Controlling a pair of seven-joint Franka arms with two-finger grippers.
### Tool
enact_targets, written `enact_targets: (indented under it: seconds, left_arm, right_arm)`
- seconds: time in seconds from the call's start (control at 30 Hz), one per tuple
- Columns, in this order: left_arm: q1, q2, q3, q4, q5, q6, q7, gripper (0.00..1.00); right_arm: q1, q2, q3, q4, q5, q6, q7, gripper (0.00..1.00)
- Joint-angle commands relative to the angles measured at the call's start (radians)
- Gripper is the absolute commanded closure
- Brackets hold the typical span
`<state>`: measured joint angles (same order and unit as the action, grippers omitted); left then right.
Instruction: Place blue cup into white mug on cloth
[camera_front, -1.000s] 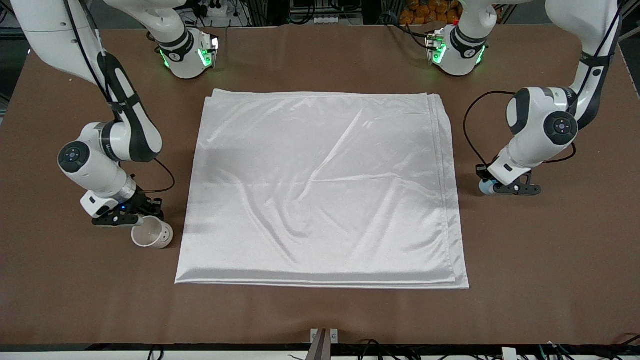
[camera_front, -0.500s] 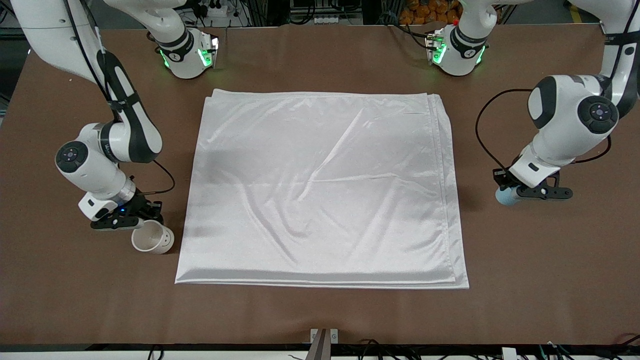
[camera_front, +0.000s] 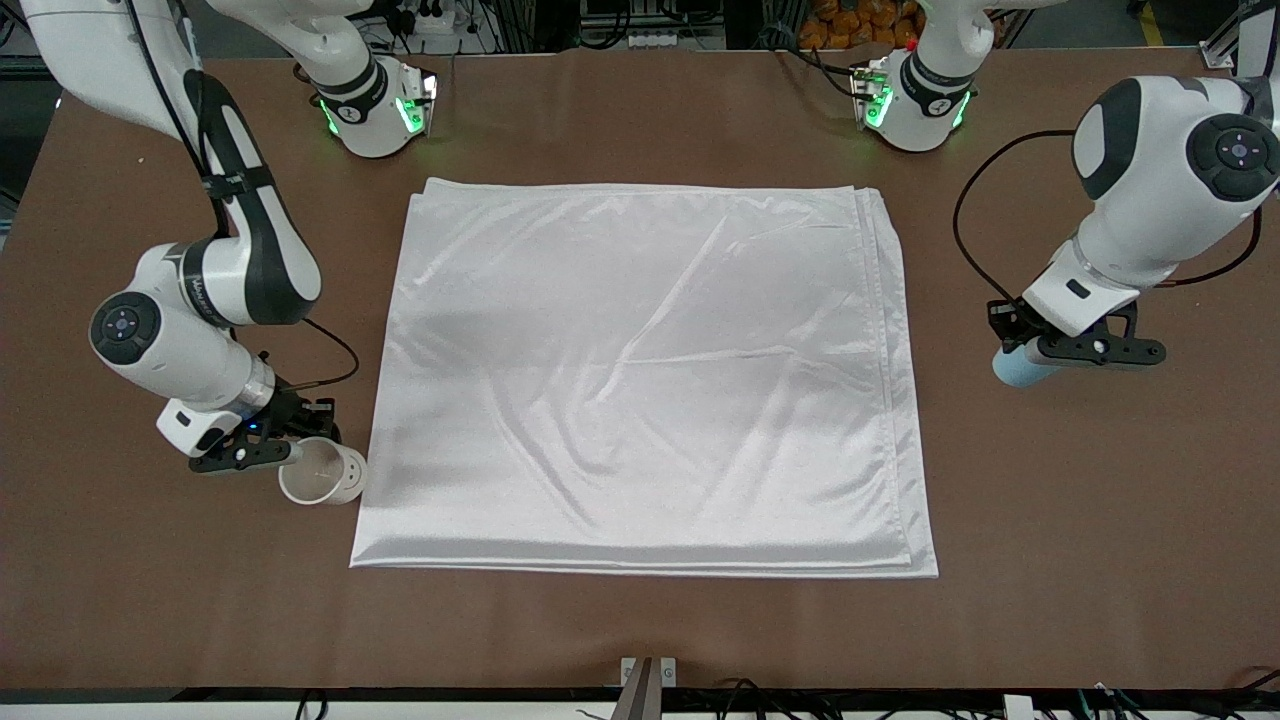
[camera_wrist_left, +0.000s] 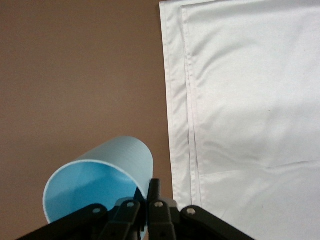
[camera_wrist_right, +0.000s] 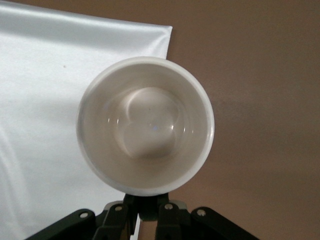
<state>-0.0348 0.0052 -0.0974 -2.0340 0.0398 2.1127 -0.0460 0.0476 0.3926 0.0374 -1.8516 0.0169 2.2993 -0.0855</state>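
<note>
My right gripper (camera_front: 288, 452) is shut on the rim of the white mug (camera_front: 322, 473) and holds it just above the table, beside the cloth (camera_front: 640, 370) at the right arm's end. The right wrist view looks down into the empty mug (camera_wrist_right: 145, 125), with the gripper (camera_wrist_right: 150, 207) at its rim and the cloth's corner (camera_wrist_right: 45, 100) under it. My left gripper (camera_front: 1032, 350) is shut on the rim of the blue cup (camera_front: 1018, 369), held tilted over bare table beside the cloth's other edge. The left wrist view shows the cup (camera_wrist_left: 100, 175), the gripper (camera_wrist_left: 148, 200) and the cloth (camera_wrist_left: 250, 100).
The brown table (camera_front: 640, 620) surrounds the cloth with bare room on every side. The two arm bases (camera_front: 375, 110) (camera_front: 915, 100) stand along the table's edge farthest from the front camera.
The right gripper has carried the mug a little toward the cloth's edge. The left gripper has raised the blue cup and moved it away from the cloth.
</note>
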Motion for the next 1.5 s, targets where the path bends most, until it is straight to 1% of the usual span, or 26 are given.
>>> enact_targets:
  seconds: [0.0,0.17,0.53,0.9,1.1,1.33,1.47]
  left_arm:
    - [0.007,-0.027,-0.021,-0.003,0.026,-0.020,-0.031,1.00]
    - [0.007,-0.027,-0.022,0.003,0.026,-0.020,-0.032,1.00]
    - [0.007,-0.027,-0.022,0.009,0.026,-0.022,-0.032,1.00]
    - [0.004,-0.027,-0.024,0.011,0.026,-0.022,-0.034,1.00]
    - [0.003,-0.027,-0.024,0.011,0.026,-0.022,-0.034,1.00]
    - [0.000,-0.025,-0.036,0.009,0.026,-0.022,-0.048,1.00]
    - [-0.002,-0.022,-0.047,0.009,0.026,-0.022,-0.072,1.00]
  right_arm:
    - [0.054,-0.009,0.006,0.051,-0.002,-0.077,0.061,1.00]
    - [0.136,-0.006,0.004,0.089,-0.002,-0.093,0.188,1.00]
    - [0.328,0.006,0.004,0.115,-0.002,-0.084,0.504,1.00]
    - [0.492,0.094,0.002,0.206,-0.008,-0.075,0.754,1.00]
    - [0.548,0.152,0.001,0.247,-0.017,-0.064,0.817,1.00]
    - [0.620,0.186,0.001,0.262,-0.020,-0.015,0.937,1.00]
    - [0.655,0.209,-0.005,0.279,-0.023,-0.012,0.955,1.00]
